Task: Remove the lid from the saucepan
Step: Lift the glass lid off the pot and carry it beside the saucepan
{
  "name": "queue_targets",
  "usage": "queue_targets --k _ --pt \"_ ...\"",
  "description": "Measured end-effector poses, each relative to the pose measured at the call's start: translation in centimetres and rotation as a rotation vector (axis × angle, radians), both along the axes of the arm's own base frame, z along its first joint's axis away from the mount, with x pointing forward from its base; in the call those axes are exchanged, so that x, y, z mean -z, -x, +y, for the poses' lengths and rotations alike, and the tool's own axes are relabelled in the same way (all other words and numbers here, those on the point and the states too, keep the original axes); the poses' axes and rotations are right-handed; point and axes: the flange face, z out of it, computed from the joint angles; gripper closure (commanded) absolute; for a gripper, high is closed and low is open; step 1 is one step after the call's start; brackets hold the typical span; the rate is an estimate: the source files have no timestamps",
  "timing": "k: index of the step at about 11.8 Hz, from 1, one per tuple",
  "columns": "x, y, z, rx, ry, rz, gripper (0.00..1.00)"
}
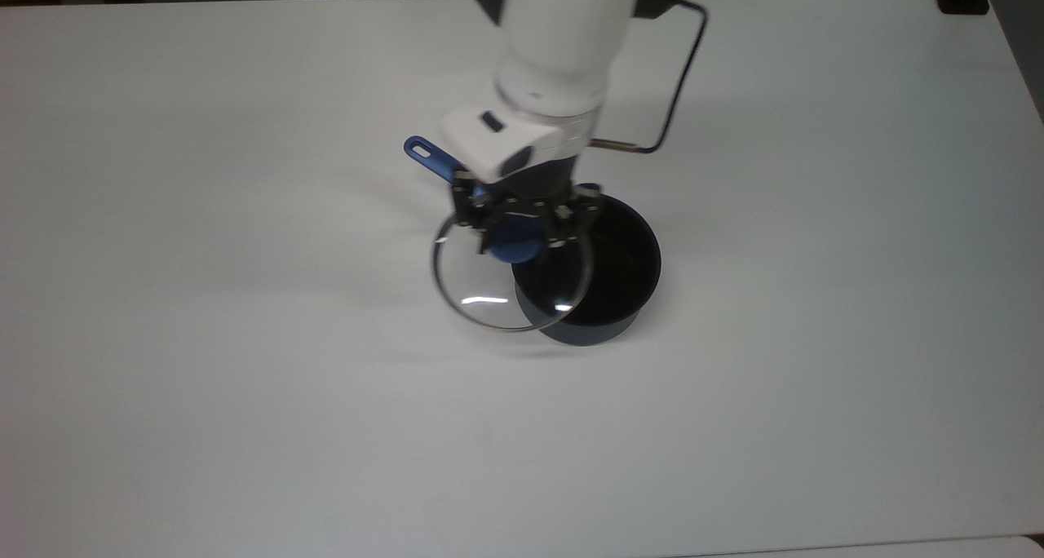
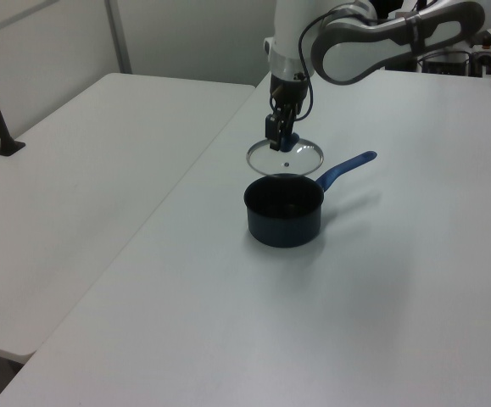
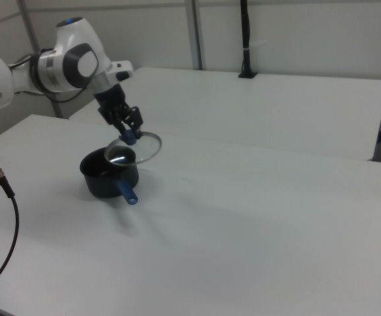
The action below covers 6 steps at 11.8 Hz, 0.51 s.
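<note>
Gripper (image 1: 522, 230): gripping the blue knob, fingers clenched on it.
Lid (image 1: 489, 285): hanging in air at centre frame of the top view, clear of the rim.
Saucepan (image 2: 284, 212): sitting open on the white table (image 1: 245, 378).
Risk: knob slipping, lid dropping onto pan or table.

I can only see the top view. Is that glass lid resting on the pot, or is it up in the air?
Observer: In the left view the lid hangs clear above the pot, not touching it.
Visitor: What's holding it?
Observer: The gripper is shut on the blue knob, seen in the right view.
Visitor: Is the lid level?
Observer: Roughly level in the left view; the right view shows it slightly tilted.
</note>
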Motion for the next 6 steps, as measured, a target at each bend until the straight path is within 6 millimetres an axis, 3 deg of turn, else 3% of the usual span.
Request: queue_targets --k 2,6 --pt "0.5 -0.4 -4.0 0.022 0.029 0.015 0.63" --pt "4.2 -0.2 -13.1 0.074 0.052 0.098 0.63"
